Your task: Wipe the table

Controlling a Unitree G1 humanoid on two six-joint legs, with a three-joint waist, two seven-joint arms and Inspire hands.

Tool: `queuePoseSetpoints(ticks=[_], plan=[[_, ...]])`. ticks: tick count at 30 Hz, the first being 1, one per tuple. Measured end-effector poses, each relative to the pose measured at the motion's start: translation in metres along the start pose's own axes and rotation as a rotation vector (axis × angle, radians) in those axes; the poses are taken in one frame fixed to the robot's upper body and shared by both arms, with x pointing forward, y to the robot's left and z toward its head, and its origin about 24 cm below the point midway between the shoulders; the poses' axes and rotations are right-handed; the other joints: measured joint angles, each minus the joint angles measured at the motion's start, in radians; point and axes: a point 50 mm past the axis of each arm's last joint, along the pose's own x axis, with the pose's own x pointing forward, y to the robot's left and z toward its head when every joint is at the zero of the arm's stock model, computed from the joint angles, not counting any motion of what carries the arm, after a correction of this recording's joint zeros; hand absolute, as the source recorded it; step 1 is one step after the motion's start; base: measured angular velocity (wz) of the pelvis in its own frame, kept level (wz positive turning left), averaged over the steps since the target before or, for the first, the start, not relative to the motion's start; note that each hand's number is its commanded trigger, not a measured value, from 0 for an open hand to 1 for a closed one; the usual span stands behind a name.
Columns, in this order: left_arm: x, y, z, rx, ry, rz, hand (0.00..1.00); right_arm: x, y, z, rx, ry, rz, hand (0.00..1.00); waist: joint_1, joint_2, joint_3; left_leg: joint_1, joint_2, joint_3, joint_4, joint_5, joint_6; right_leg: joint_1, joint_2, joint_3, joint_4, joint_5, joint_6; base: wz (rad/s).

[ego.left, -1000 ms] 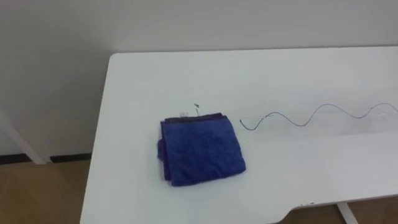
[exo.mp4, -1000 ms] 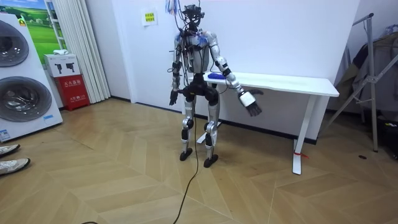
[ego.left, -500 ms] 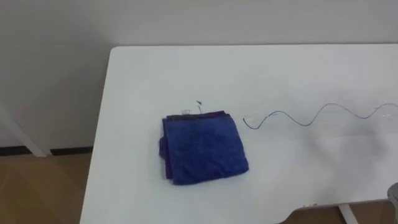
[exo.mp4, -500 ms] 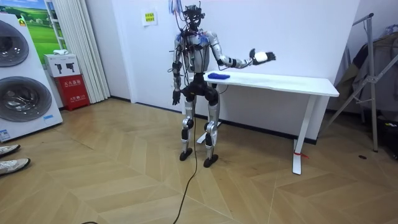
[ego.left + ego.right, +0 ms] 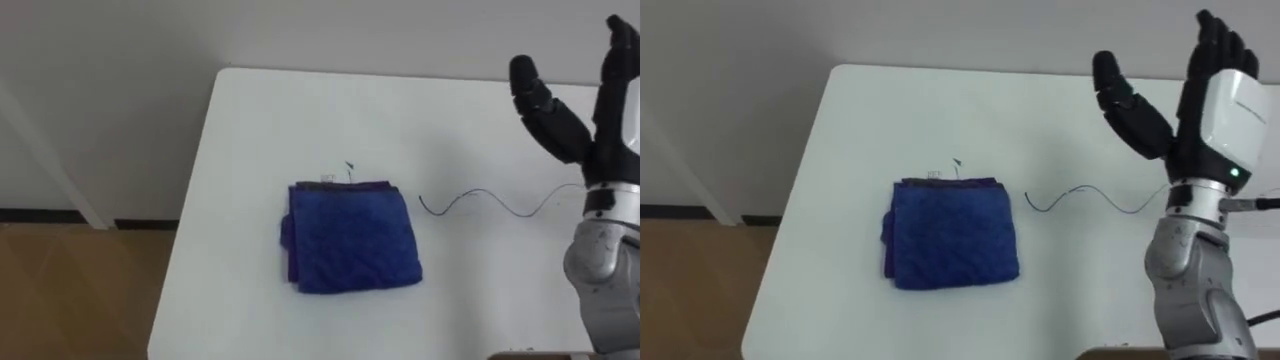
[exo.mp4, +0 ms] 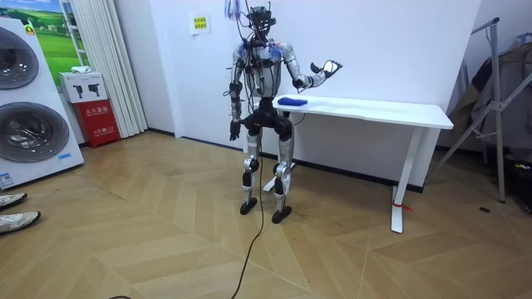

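Blue folded cloth (image 5: pixel 953 235) lies flat on the white table (image 5: pixel 940 110), near its left end, with nothing touching it. Just right of it you see a thin dark wavy line (image 5: pixel 1090 195) on the tabletop. Farther right, the right hand (image 5: pixel 1228 110) is raised above the table, fingers straight and together, thumb apart, holding nothing.

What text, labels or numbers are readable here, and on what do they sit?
No text is readable.
wall sign: print too small.
red box: white print, too small.
washing machine: front sticker, blurred.
blue cloth: small white tag, illegible.
table: dark wavy line, not writing.
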Motion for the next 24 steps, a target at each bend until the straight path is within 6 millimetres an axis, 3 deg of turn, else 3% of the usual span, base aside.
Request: queuePoseSetpoints(ticks=[5, 12, 19, 24], plan=[[0.002, 0.0, 0.008, -0.004, -0.02, 0.001, 0.0, -0.002, 0.008, 0.019, 0.018, -0.073, 0.066, 0.0, 0.032, -0.017, 0.0006, 0.004, 0.0, -0.005, 0.0, 0.0, 0.0, 0.007, -0.001, -0.003, -0.001, 0.0, 0.0, 0.01], [0.002, 0.001, 0.007, 0.009, -0.022, 0.0, 0.0, -0.01, 0.023, 0.033, -0.062, -0.167, 0.149, 0.0, 0.063, -0.017, 0.011, 0.012, -0.001, -0.02, -0.002, 0.0, 0.0, 0.02, -0.001, -0.016, -0.007, 0.0, 0.0, 0.04], [0.001, -0.002, 0.008, 0.026, -0.027, -0.004, 0.0, -0.03, 0.059, 0.038, -0.143, -0.196, 0.331, 0.0, 0.088, -0.015, 0.0108, -0.002, -0.002, -0.027, -0.001, 0.0, 0.0, 0.013, -0.001, -0.021, -0.015, 0.001, -0.001, 0.01], [0.001, -0.004, 0.01, 0.054, -0.036, -0.016, 0.0, -0.042, 0.073, 0.049, -0.186, -0.264, 0.425, 0.0, 0.091, -0.02, 0.0081, -0.004, -0.002, -0.037, -0.001, 0.0, 0.0, 0.015, -0.001, -0.037, -0.018, 0.001, -0.001, 0.06]])
